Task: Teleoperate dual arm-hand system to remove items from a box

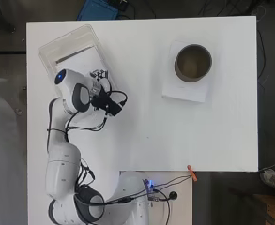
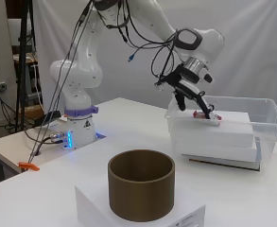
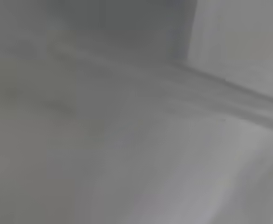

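Now hand [image 2: 193,94] reaches into clear box [image 2: 270,116], fingers extended down onto top white item [image 2: 223,127] of stack, not curled round it. Advice: slide fingertips under near edge, lift level, clear box wall.

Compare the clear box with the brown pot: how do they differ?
The clear box is see-through, rectangular and holds white slabs; the brown pot is opaque, round and looks empty. The hand reaches into the box; the pot stands apart on a white block. Both are open-topped.
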